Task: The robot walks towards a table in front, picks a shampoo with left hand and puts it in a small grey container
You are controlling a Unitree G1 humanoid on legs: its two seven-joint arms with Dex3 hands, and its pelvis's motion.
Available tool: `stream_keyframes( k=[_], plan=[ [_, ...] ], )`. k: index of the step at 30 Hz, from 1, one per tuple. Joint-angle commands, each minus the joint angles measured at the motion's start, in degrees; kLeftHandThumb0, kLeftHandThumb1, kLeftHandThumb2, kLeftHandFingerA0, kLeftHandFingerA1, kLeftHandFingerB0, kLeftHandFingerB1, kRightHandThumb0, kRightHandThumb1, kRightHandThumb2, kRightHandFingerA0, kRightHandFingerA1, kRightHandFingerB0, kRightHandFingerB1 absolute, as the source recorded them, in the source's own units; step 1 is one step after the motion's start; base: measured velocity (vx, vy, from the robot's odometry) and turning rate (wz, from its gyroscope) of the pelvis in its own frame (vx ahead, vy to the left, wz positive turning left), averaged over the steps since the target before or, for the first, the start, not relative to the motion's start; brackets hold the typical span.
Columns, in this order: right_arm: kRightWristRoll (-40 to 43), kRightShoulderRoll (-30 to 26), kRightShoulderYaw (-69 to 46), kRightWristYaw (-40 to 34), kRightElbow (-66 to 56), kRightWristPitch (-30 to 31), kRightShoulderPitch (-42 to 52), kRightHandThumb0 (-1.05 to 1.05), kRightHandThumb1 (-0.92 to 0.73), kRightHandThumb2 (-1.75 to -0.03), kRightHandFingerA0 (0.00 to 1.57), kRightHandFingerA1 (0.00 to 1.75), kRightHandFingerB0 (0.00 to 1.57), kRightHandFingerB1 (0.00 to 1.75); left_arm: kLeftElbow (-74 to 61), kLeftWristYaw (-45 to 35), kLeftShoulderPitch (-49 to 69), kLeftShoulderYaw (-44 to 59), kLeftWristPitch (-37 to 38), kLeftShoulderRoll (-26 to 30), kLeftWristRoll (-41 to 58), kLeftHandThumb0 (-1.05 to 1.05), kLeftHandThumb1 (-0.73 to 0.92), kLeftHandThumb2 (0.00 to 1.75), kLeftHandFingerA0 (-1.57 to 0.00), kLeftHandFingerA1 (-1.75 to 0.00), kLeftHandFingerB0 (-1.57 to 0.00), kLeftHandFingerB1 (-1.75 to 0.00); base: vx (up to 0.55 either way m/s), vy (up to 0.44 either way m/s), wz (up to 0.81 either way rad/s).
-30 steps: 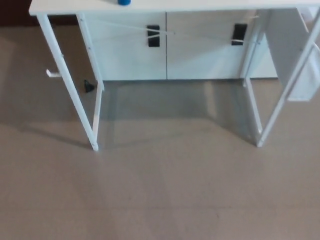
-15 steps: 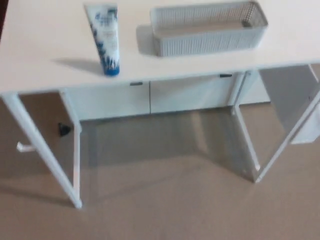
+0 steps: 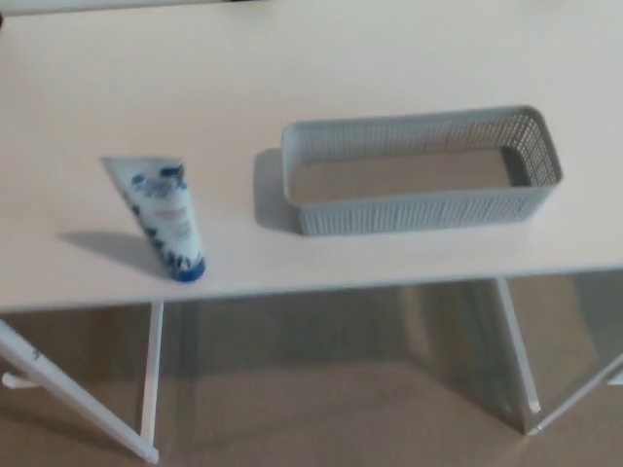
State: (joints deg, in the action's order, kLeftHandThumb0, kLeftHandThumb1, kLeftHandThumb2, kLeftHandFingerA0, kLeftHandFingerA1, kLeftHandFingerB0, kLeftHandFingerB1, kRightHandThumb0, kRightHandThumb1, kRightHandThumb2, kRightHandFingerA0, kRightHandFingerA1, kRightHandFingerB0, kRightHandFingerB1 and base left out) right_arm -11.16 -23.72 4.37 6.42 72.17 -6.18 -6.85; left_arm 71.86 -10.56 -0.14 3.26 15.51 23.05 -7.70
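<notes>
A white and blue shampoo tube (image 3: pixel 163 216) stands upright on its blue cap near the front edge of the white table (image 3: pixel 292 68), towards the left. To its right, a short gap away, a small grey perforated container (image 3: pixel 421 169) sits on the table, long side facing me, with nothing inside. Neither of my hands shows in the head view.
The table's front edge runs across the lower part of the picture. White table legs (image 3: pixel 151 375) and a second pair (image 3: pixel 516 350) stand on the brown floor (image 3: pixel 331 389) below.
The whole picture has shifted: the camera has tilted up and come closer, so the tabletop, the tube and the container now fill the view instead of the table legs and floor.
</notes>
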Motion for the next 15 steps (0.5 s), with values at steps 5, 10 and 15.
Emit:
stream_keyframes(
  k=[5, 10, 15],
  plan=[
    [-0.4, -0.4, 0.1, 0.0, 0.3, 0.7, 1.2, -0.21, -0.72, -0.61, 0.64, 0.44, 0.5, 0.38, 0.5, -0.5, 0.3, 0.2, -0.1, 0.8, 0.5, -0.32, 0.64, 0.58, -0.63, -0.42, -0.46, -0.37, 0.35, -0.03, -0.17],
    [0.3, -0.1, -0.8, 0.0, 0.7, 1.2, 0.8, -0.2, -0.71, -0.61, 0.64, 0.45, 0.49, 0.38, 0.5, -1.2, -1.1, -1.2, -0.7, 1.5, -0.7, -0.33, 0.64, 0.59, -0.6, -0.41, -0.41, -0.35, 0.12, 0.163, -0.09],
    [-0.3, -0.3, -0.3, -0.4, 0.7, 0.8, 1.9, -0.21, -0.71, -0.61, 0.66, 0.45, 0.5, 0.38, 1.3, -1.3, -1.1, -1.4, -1.5, 1.3, -0.4, -0.42, 0.54, 0.78, -0.54, -0.52, -0.34, -0.45, 0.0, 0.106, 0.05]
  ],
)
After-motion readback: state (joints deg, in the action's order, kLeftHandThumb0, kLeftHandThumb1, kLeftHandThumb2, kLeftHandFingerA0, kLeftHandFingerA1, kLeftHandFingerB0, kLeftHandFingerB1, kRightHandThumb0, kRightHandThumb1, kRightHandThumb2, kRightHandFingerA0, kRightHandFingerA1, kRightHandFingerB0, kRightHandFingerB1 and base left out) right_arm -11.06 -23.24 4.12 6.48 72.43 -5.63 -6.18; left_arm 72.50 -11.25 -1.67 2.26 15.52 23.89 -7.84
